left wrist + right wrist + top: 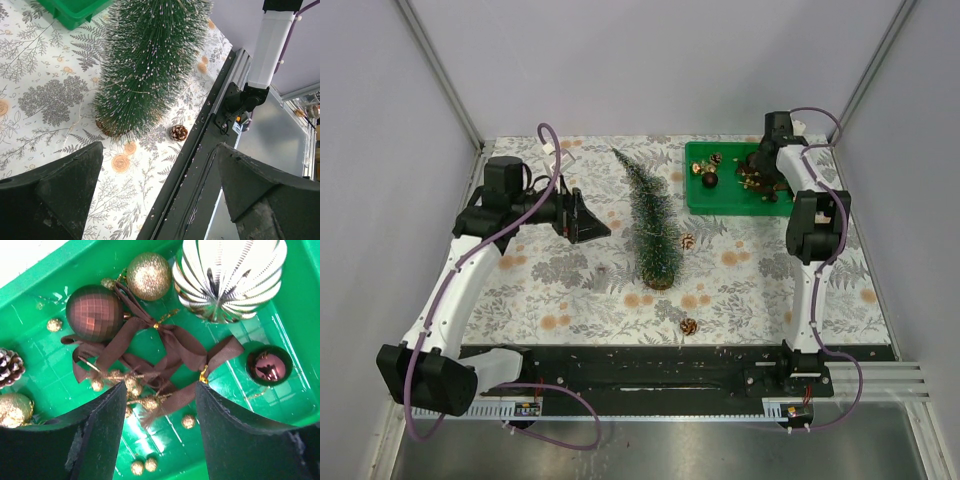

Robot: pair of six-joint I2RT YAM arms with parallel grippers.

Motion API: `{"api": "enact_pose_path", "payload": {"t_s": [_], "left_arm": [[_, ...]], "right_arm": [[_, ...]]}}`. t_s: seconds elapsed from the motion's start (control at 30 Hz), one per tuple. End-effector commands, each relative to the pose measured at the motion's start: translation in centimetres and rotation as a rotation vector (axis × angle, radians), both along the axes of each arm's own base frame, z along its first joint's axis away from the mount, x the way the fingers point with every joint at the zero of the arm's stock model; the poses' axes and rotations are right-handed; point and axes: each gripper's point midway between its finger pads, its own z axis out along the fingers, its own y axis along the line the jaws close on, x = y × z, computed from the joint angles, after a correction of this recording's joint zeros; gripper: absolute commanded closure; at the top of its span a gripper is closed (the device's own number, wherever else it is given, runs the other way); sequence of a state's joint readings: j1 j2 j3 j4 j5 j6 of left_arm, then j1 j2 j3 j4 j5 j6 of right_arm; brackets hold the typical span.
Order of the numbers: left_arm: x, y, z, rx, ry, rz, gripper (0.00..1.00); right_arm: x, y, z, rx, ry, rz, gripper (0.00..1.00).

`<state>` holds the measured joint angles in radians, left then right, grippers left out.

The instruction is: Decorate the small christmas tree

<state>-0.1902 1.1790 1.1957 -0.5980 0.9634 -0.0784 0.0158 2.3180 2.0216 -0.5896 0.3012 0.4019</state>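
The small christmas tree (652, 222) stands mid-table, its wooden base toward the front; in the left wrist view the small christmas tree (147, 65) fills the upper middle. My left gripper (582, 217) hovers just left of it, open and holding nothing, and the left gripper (159, 147) shows its fingers far apart. My right gripper (755, 170) is down in the green tray (720, 200). This right gripper (160, 387) is open, its fingers straddling a brown ribbon (170, 352) and a gold berry sprig (132, 387).
The green tray (295, 315) holds a brown faceted ball (95, 312), gold glitter ball (148, 276), silver ribbed ball (229, 277), small maroon ball (270, 366) and pine cone (10, 367). Loose pine cones (688, 241) (689, 326) lie by the tree. A black rail (200, 165) edges the front.
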Motion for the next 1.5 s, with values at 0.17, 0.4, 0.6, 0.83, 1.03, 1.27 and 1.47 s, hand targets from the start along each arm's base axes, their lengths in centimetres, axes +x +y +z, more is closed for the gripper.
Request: {"api": "enact_pose_path", "payload": {"t_s": [0.17, 0.4, 0.6, 0.83, 1.03, 1.27, 1.47], "left_arm": [[0.3, 0.7, 1.4, 0.008, -0.084, 0.018, 0.01], [-0.3, 1.0, 1.8, 0.016, -0.117, 0.013, 0.01], [-0.9, 1.2, 2.2, 0.019, -0.135, 0.015, 0.02], [-1.2, 1.1, 2.7, 0.0, -0.139, 0.012, 0.05], [-1.7, 1.0, 4.5, -0.023, -0.181, 0.009, 0.06], [-1.8, 1.1, 5.7, -0.02, -0.223, 0.025, 0.07], [-2.6, -0.6, 7.0, -0.016, -0.272, -0.031, 0.03]], "right_arm": [[1.9, -2.0, -0.4, 0.034, -0.023, -0.048, 0.48], [2.2, -2.2, -2.6, 0.077, 0.001, -0.06, 0.54], [1.9, -1.9, -2.3, 0.105, 0.002, -0.045, 0.8], [0.9, 0.2, 5.4, 0.192, -0.194, 0.025, 1.0], [-2.3, 2.1, 13.6, 0.269, -0.378, 0.099, 1.0], [-8.0, 5.6, 21.4, 0.366, -0.552, 0.21, 1.0], [-13.8, 11.4, 26.8, 0.461, -0.645, 0.4, 1.0]]}}
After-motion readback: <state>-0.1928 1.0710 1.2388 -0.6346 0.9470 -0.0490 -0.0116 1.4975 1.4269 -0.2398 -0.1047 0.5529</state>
